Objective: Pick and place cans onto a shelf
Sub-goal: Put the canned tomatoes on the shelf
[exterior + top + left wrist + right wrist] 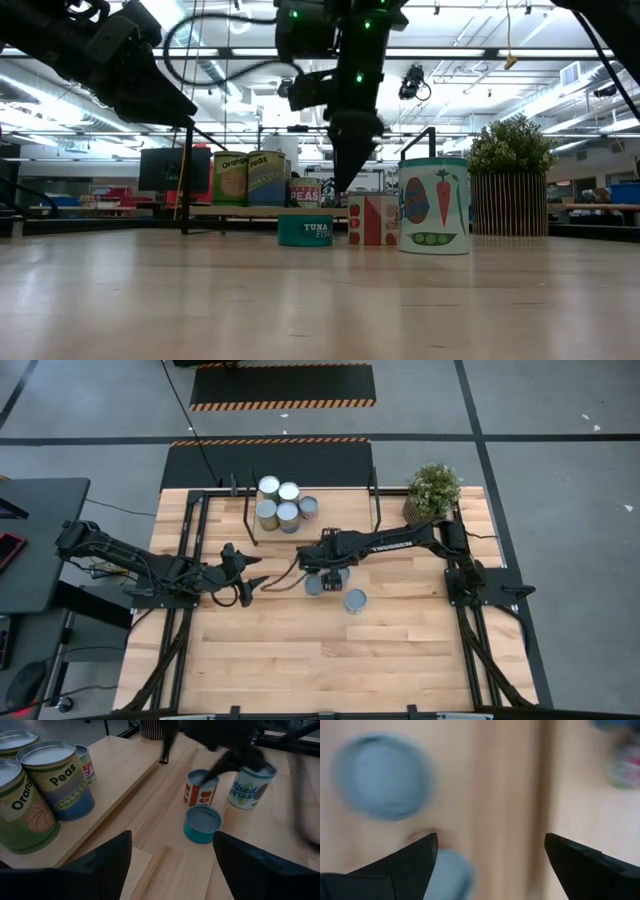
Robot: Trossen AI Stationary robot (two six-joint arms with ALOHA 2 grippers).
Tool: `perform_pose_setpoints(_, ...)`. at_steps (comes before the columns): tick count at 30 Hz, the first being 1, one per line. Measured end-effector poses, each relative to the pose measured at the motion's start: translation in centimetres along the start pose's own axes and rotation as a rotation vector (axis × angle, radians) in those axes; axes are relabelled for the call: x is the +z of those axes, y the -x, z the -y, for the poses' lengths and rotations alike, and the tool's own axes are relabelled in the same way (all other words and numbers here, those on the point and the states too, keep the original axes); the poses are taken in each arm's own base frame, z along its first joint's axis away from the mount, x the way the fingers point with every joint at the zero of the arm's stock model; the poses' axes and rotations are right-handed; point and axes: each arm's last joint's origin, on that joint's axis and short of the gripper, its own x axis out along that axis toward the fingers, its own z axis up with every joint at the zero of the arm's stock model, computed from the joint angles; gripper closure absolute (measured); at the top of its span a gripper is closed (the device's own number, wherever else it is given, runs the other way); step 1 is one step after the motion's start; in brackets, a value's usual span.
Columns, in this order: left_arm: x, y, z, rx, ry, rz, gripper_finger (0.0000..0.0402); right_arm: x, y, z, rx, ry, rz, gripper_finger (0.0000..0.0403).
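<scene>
Right gripper (322, 573) is hanging over the three cans left on the table, fingers spread wide and holding nothing; in the right wrist view it's looking straight down at can tops between its fingers (405, 865), so my guess is it's lining up a top-down grab. In the low view it's pointing down just above the red-and-white can (373, 219), the likely next pick, though I can't tell exactly which can it's centring on. Left gripper (243, 582) is waiting just beside that group, held up over the table, jaws partly apart and empty, probably parked clear so the arms aren't clashing. The shelf (371, 484) is sitting at the far side of the table, already carrying a tight cluster of cans: packing them together is leaving room for the rest. Readable labels: "Peas" on the blue can on the shelf (59, 780), "Orange..." cut off on the can beside it (22, 817), "PEAS" on a small red-and-white one (305, 192) further back. On the table, the short teal can (305, 229) is reading "TUNA"; the tall pale can (434, 204) is showing carrot and pea-pod pictures, its wording too blurred to read. The potted plant (433, 490) is sitting at the far right corner, out of the way.
</scene>
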Motion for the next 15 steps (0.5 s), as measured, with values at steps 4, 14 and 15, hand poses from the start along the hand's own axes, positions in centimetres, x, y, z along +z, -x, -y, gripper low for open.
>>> perform_pose_setpoints(4, 0.0, 0.0, 0.0, 0.0, 0.0, 0.0, 0.0118, 0.5, 0.5, -1.1, 0.147, 0.15, 0.069, 0.003)
perform_pose_setpoints(14, 0.0, 0.0, 0.0, -0.007, 0.006, -0.003, 0.0118, -0.6, -1.3, -0.7, 0.157, 0.303, 0.014, 0.003)
perform_pose_setpoints(15, 0.0, 0.0, 0.0, -0.007, 0.006, -0.003, 0.0118, -0.8, -1.6, -0.7, 0.163, 0.302, 0.006, 0.003)
